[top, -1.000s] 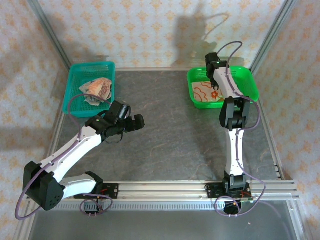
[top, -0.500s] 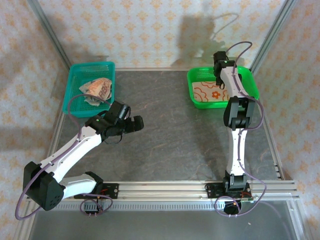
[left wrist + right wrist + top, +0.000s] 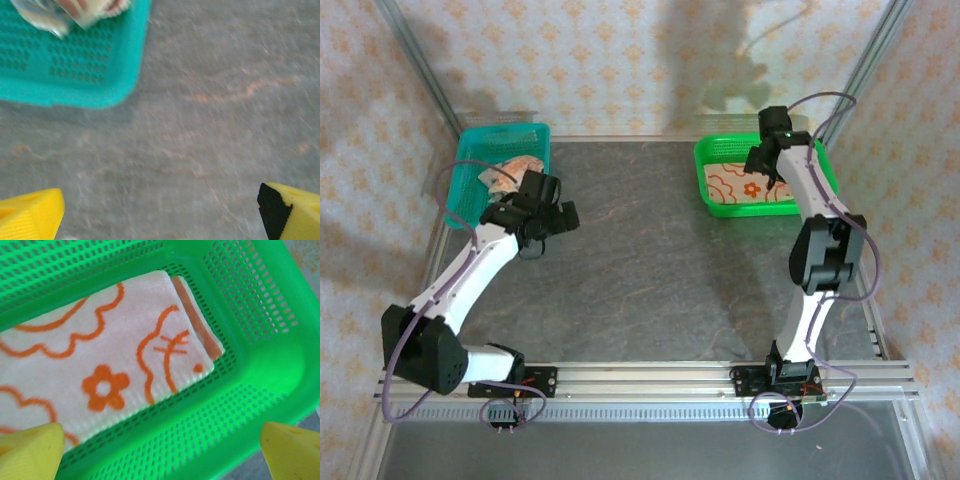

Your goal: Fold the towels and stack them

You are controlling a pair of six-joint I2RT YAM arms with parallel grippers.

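A folded cream towel point(image 3: 100, 365) with orange flower and scallop lines lies flat in the green basket point(image 3: 260, 365); an orange-edged layer point(image 3: 200, 327) peeks out beneath it. In the top view this towel point(image 3: 745, 187) fills the basket floor. My right gripper point(image 3: 160, 450) hangs open above the basket's near wall, holding nothing; from above this gripper point(image 3: 762, 165) is over the basket's right half. A crumpled orange and cream towel point(image 3: 505, 172) sits in the teal basket point(image 3: 470, 160). My left gripper point(image 3: 558, 218) is open over bare table just beside that basket's corner point(image 3: 115, 90).
The grey stone-patterned table point(image 3: 650, 260) stretches between the two baskets. Patterned walls and metal frame posts point(image 3: 865, 70) close in the back and sides. A rail with both arm bases point(image 3: 650, 380) runs along the near edge.
My right gripper opened, let go of the folded towel in the green basket and drew away upward. My left arm swung back and left toward the teal basket.
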